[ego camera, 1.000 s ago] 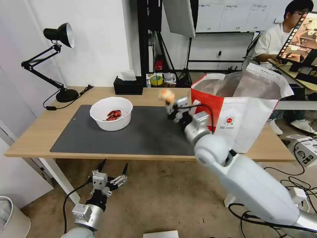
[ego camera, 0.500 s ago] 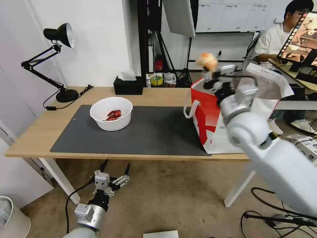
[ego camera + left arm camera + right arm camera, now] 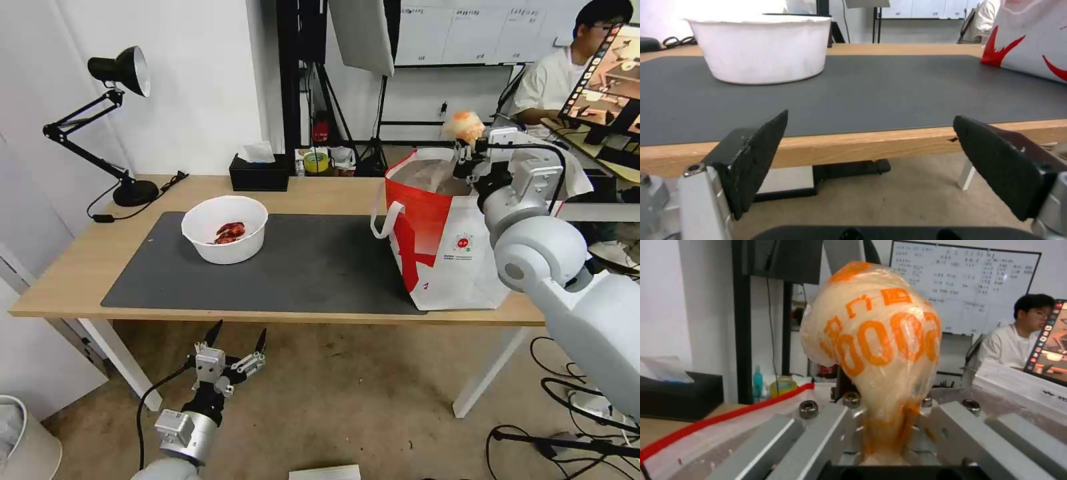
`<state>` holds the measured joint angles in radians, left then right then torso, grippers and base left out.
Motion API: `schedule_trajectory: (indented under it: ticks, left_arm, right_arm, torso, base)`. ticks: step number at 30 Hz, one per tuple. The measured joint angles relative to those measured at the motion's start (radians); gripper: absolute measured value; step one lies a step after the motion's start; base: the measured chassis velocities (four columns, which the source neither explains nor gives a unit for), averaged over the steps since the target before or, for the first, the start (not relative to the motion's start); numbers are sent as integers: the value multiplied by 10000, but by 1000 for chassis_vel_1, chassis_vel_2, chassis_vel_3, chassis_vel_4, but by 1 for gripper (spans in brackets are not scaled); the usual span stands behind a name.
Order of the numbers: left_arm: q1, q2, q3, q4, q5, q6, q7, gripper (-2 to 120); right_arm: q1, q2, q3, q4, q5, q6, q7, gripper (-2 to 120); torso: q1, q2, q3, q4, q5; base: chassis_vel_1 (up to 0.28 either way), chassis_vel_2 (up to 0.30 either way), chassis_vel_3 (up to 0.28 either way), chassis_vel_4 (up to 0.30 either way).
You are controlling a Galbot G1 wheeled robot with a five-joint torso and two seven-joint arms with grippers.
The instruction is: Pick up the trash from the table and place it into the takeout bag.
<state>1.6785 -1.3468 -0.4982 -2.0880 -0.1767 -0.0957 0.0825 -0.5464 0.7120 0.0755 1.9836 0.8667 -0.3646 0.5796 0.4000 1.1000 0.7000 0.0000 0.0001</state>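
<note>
Above the bag's open mouth: a wrapped lump held up

Over the red-and-white takeout bag (image 3: 445,250), at the right end of the worktop (image 3: 80,267), the right gripper (image 3: 469,148) is clamped on a beige lump (image 3: 464,125) in clear wrap with orange print, holding it just above the foil-lined opening. On the dark grey mat (image 3: 313,267), well apart from the bag, sits a white bowl (image 3: 225,229) with red scraps inside. Down below the worktop's front edge hangs the left gripper (image 3: 235,339), its black fingers (image 3: 758,156) spread wide with nothing between them.
</note>
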Motion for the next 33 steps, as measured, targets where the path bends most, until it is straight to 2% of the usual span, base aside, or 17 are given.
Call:
schedule_trajectory:
  ticks: [3, 5, 7, 13, 14, 17, 21, 23, 25, 27, 30, 33]
  left_arm:
    - [3, 2, -5, 0, 1, 0, 18, 100]
    - [4, -11, -6, 0, 5, 0, 74, 100]
    - [5, -22, -3, 0, 8, 0, 89, 100]
    - [6, -53, -11, -26, 21, 0, 118, 100]
    - [6, -53, -11, -26, 21, 0, 118, 100]
    - [17, -48, -44, -69, 21, 0, 120, 100]
    - [24, -40, -68, -84, 18, -1, 120, 100]
    - [27, -39, -87, -103, 11, -2, 120, 100]
    - [26, -42, -90, -110, 9, -2, 120, 100]
    - [23, -51, -93, -121, 6, -4, 120, 100]
    - [23, -61, -100, -140, 5, -4, 121, 100]
    - [27, -68, -107, -161, 3, -4, 121, 100]
  right_arm:
    - [-63, -36, 45, -16, -15, -182, 23, 6]
    - [-162, -45, 104, -29, -72, -266, 21, 14]
    - [-200, -46, 123, -29, -92, -276, 15, 17]
    - [-341, -36, 141, -23, -307, -294, -25, 41]
    - [-341, -36, 141, -23, -307, -294, -25, 41]
    - [-347, -20, 140, -18, -340, -315, -31, 58]
    - [-330, -14, 124, -18, -354, -323, -31, 65]
    - [-318, -12, 104, -18, -378, -339, -32, 80]
    - [-318, -12, 100, -17, -384, -345, -33, 82]
    - [-335, -16, 94, -7, -399, -350, -39, 92]
    - [-367, -23, 93, 8, -407, -359, -43, 99]
    - [-398, -32, 93, 28, -415, -369, -48, 100]
  torso:
    - [0, 0, 0, 0, -1]
    - [0, 0, 0, 0, 0]
    - [0, 0, 0, 0, 0]
    - [0, 0, 0, 0, -1]
    - [0, 0, 0, 0, -1]
    - [0, 0, 0, 0, -1]
    - [0, 0, 0, 0, -1]
    - [0, 0, 0, 0, -1]
    - [0, -1, -1, 0, -1]
    - [0, 0, 0, 0, -1]
    - [0, 0, 0, 0, -1]
    - [0, 0, 0, 0, -1]
  base:
    - [0, 0, 0, 0]
    - [0, 0, 0, 0]
    - [0, 0, 0, 0]
    - [0, 0, 0, 0]
    - [0, 0, 0, 0]
    - [0, 0, 0, 0]
    - [0, 0, 0, 0]
    - [0, 0, 0, 0]
    - [0, 0, 0, 0]
    - [0, 0, 0, 0]
    - [0, 0, 0, 0]
    - [0, 0, 0, 0]
